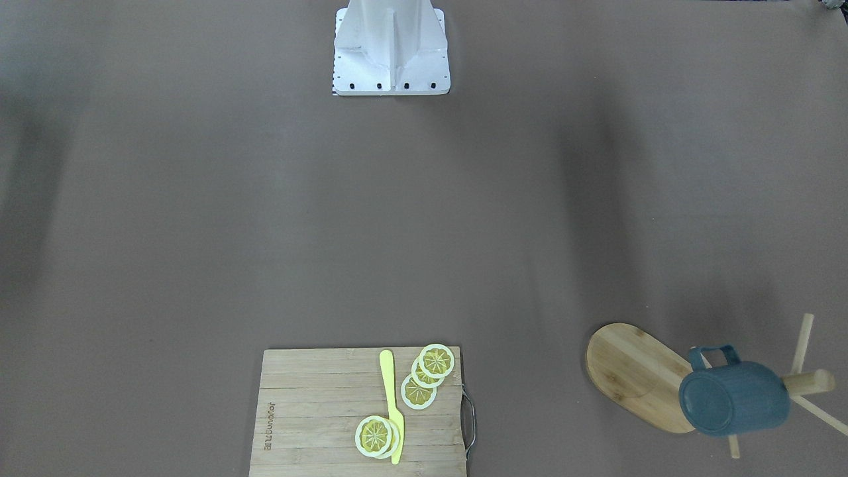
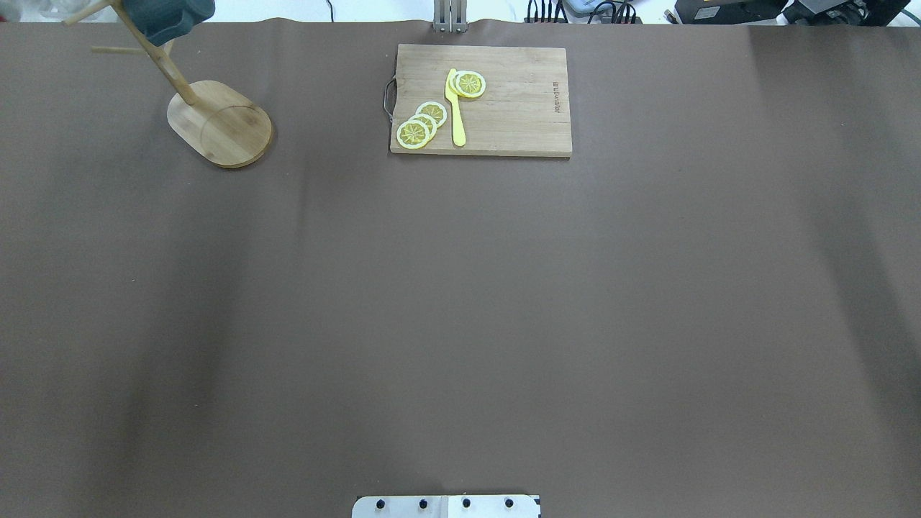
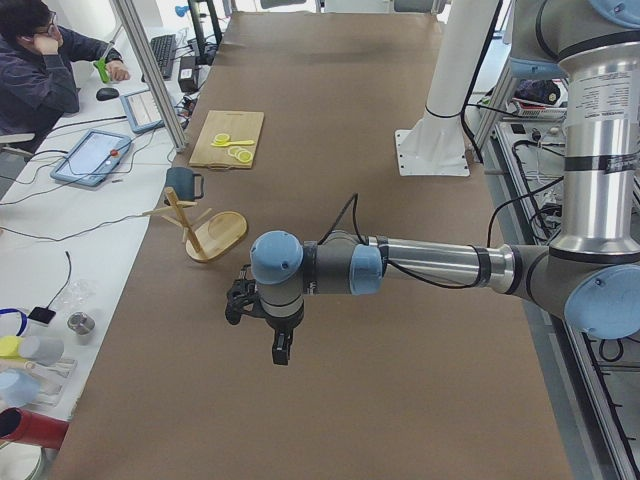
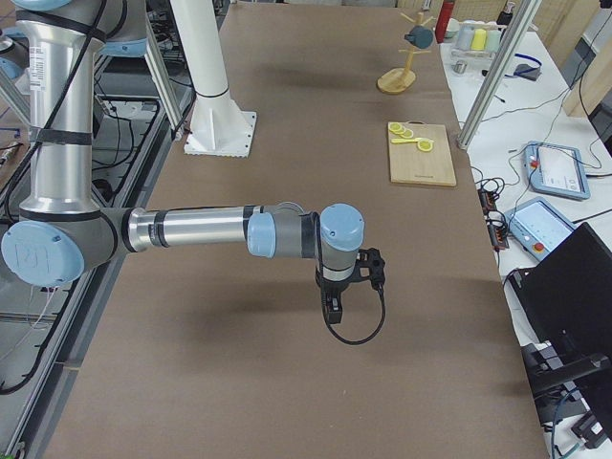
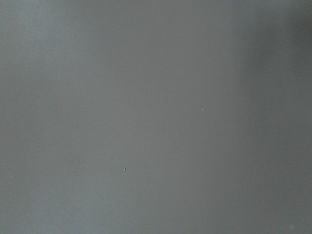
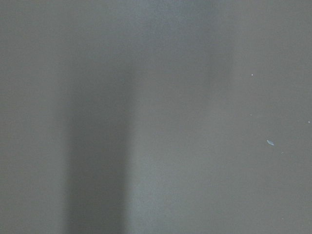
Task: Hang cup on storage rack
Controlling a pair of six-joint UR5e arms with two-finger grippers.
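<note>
The blue-grey cup [image 1: 735,397] hangs high on the wooden storage rack [image 1: 636,371], mouth toward the post and handle up against a peg. It also shows at the far left corner in the overhead view [image 2: 169,16], above the rack's oval base [image 2: 219,122]. My left gripper [image 3: 280,350] hovers over the bare table, well short of the rack [image 3: 215,235]. My right gripper [image 4: 332,308] hovers over the table far from the rack [image 4: 395,81]. I cannot tell whether either gripper is open or shut. Both wrist views show only the table surface.
A rectangular bamboo cutting board [image 2: 518,108] with lemon slices [image 2: 421,124] and a yellow knife [image 2: 455,108] lies at the far middle of the table. The white robot base [image 1: 391,53] stands at the near edge. An operator [image 3: 45,70] sits at a side desk.
</note>
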